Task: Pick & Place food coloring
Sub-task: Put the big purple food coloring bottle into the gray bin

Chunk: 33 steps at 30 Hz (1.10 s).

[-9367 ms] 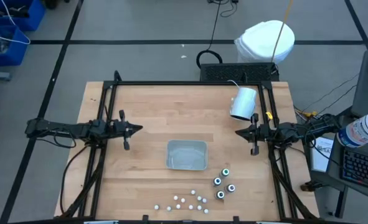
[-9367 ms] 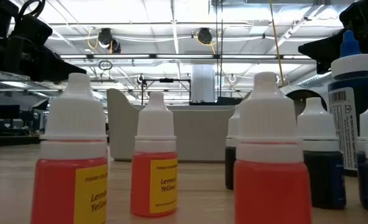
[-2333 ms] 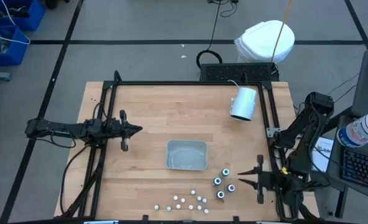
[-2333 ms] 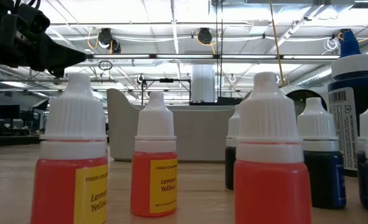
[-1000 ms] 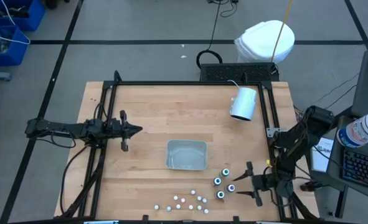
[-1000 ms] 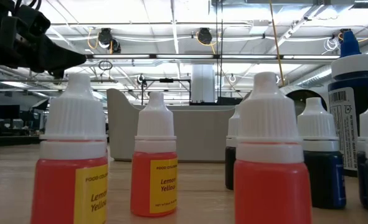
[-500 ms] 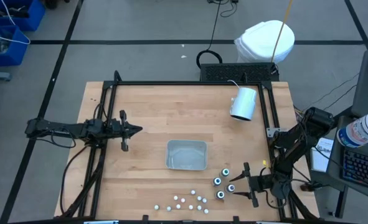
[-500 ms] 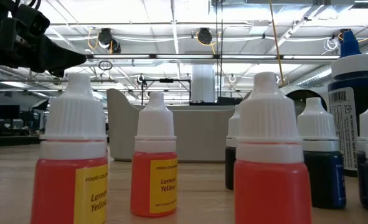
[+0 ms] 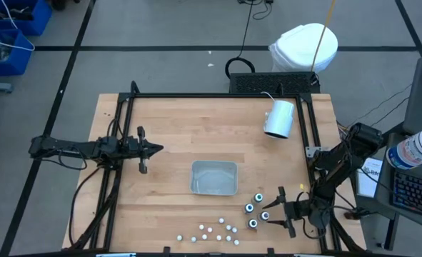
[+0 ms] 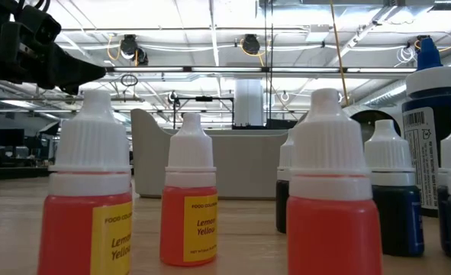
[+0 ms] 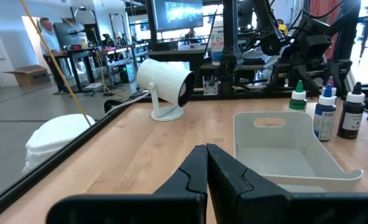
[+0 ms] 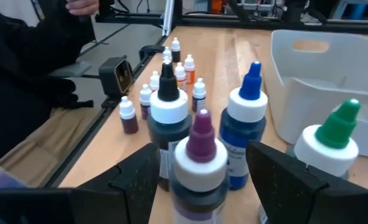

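Wooden table [image 9: 175, 135] carries all items; refer to the high view for layout. Your food coloring [image 9: 265, 215], 4 small dark bottles w/ white-ringed tops, stands upright in a tight cluster at the near right of the table, just right of and nearer than the grey tray [image 9: 214, 178].

Right gripper [image 9: 270, 213] sits low at that cluster, approaching from the right side. Jaws are spread wide. In the right wrist view the purple-capped bottle [image 12: 200, 163] stands between the two fingers [image 12: 137, 171], w/ clear gaps on both sides; no contact seen. Blue-capped bottle [image 12: 246, 127], black-capped bottle [image 12: 169, 112] and green-capped bottle [image 12: 330, 143] stand just beyond it.

Left gripper [image 9: 153, 148] hangs over the left-middle of the table, well apart from the bottles. Jaws are closed together, nothing between them, per the left wrist view [image 11: 205, 163].

Other items: small white-capped bottles [image 9: 211, 232] scattered along the near edge, left of the cluster; white lamp [image 9: 279, 118] at far right.
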### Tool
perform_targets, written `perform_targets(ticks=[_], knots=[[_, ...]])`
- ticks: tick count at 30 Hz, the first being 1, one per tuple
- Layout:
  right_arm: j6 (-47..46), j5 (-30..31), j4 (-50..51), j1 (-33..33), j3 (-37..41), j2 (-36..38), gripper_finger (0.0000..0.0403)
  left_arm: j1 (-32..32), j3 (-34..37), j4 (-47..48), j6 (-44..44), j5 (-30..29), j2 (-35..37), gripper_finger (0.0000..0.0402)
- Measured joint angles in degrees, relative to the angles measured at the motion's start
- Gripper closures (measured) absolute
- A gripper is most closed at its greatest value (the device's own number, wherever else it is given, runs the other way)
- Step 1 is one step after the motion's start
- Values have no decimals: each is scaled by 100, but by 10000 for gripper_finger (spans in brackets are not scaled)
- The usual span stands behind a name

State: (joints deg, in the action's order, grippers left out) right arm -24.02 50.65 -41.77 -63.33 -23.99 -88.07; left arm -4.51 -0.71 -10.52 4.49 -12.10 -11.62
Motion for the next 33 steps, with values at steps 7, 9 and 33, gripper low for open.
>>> perform_targets(ticks=[7,9,33], knots=[[-235,1,216,0,0,0,177,-1,1,-1,-2,0,0,392],[-235,5,218,0,0,0,177,0,0,0,-9,0,0,392],[-57,7,272,0,0,-2,293,-2,1,-1,-15,0,0,392]])
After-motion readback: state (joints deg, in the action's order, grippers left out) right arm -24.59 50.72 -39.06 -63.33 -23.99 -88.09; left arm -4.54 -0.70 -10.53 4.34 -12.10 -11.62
